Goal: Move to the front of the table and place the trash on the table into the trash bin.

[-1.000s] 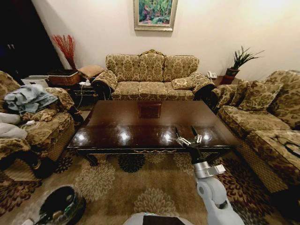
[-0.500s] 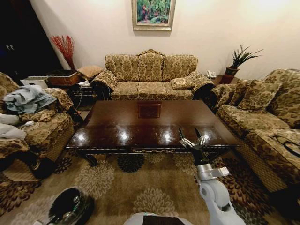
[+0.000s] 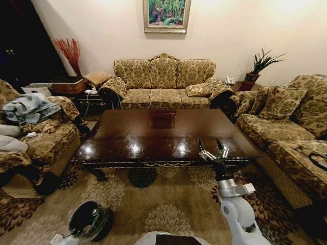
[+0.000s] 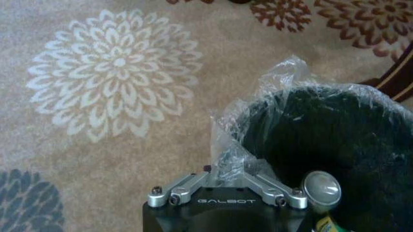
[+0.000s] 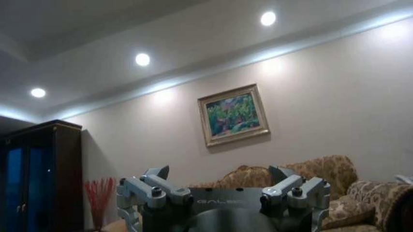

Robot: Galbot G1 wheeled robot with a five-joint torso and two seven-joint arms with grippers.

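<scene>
While its clear liner crinkles, the trash bin [image 4: 335,140] looks black.

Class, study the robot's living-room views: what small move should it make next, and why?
Probably release the trash bin onto the carpet. The left claw is shut on its bagged rim, trash lies inside, and the table top shows no litter I can make out. The right claw hangs open and empty above the table's near edge.
</scene>
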